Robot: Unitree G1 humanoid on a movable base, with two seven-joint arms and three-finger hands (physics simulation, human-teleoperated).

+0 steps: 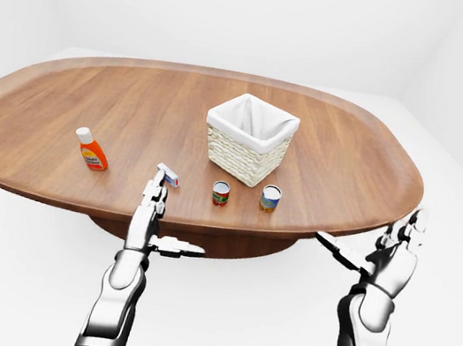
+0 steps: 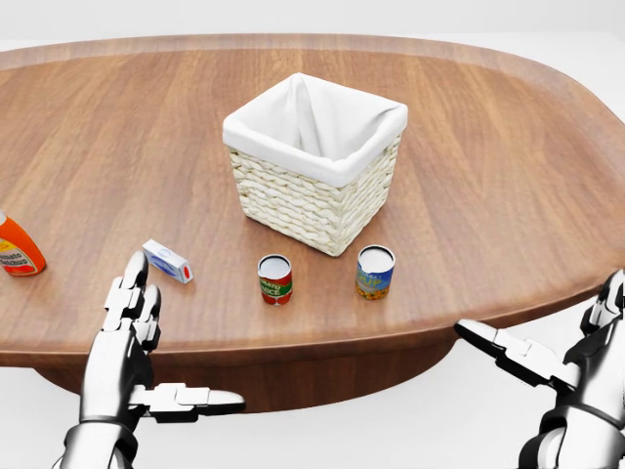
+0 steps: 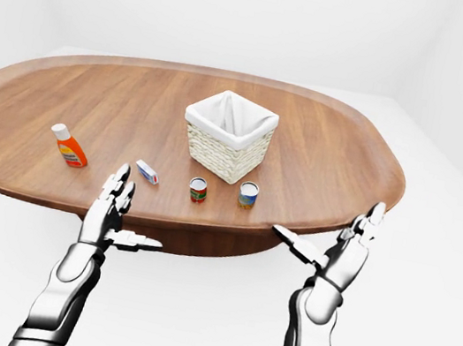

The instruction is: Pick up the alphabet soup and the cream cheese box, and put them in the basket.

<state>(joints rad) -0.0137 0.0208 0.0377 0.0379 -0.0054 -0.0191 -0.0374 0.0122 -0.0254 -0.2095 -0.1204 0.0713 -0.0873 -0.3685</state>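
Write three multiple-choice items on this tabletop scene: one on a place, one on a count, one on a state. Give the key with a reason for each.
1. In the head view, where does the small blue and white box lie relative to the white-lined wicker basket?
A. inside it
B. lower left of it
C. upper right of it

2. How many upright cans stand below the basket in the head view?
A. one
B. two
C. four

3. What is the state of the silver left hand?
A. open, holding nothing
C. shut on the orange bottle
B. shut on a can

Key: 1 B, the box rests on the oval wooden table down-left of the basket. 2 B, a red-labelled can and a blue and yellow can. 3 A, its fingers are spread with nothing between them.
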